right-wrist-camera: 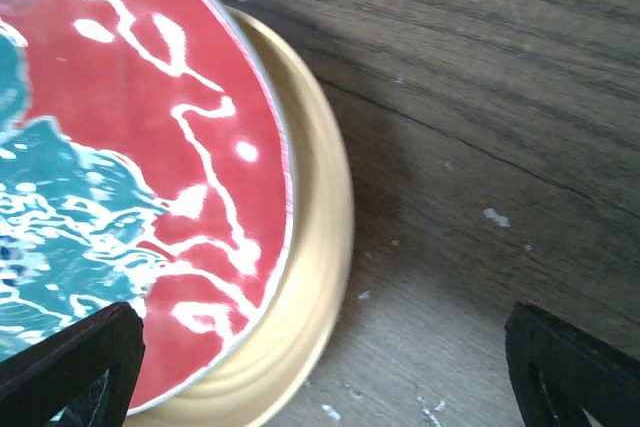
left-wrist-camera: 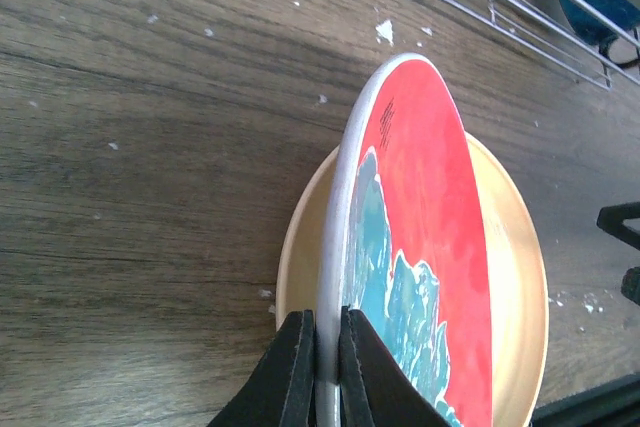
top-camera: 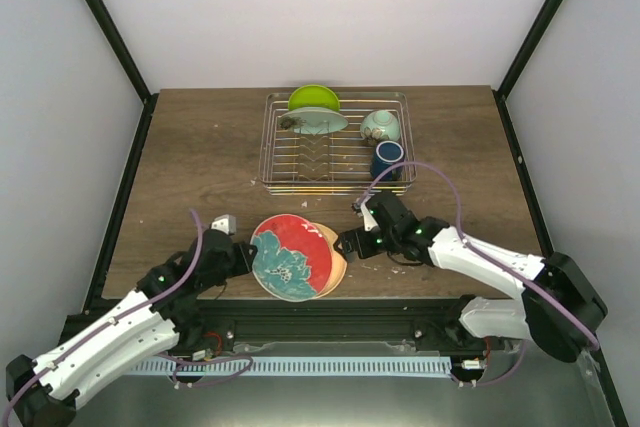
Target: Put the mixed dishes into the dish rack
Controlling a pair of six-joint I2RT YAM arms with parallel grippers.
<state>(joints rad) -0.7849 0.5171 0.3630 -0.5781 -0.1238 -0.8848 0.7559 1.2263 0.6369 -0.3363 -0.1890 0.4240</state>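
— Where is the red plate (top-camera: 292, 257) with the teal flowers?
— Lower centre of the overhead view, tipped up slightly at its left side. The left gripper (left-wrist-camera: 325, 319) has its jaws narrowed onto the rim, one black finger on each face.
— And under it?
— The peach-tan plate (top-camera: 339, 259) lies flat on the table (top-camera: 200, 167), showing past the red plate's right side.
— The right gripper (top-camera: 352, 243)?
— Just right of both plates, jaws spread wide, holding nothing; its wrist view shows one finger in each bottom corner.
— The dish rack (top-camera: 300, 162)?
— Upper centre of the table. The lime-green plate (top-camera: 313, 97) stands at its far edge, the mint-green bowl (top-camera: 380, 127) and the dark-blue mug (top-camera: 388, 157) sit at its right end.
— Any writing?
— A small dark mark near the red plate's upper rim in the left wrist view, too small to read.
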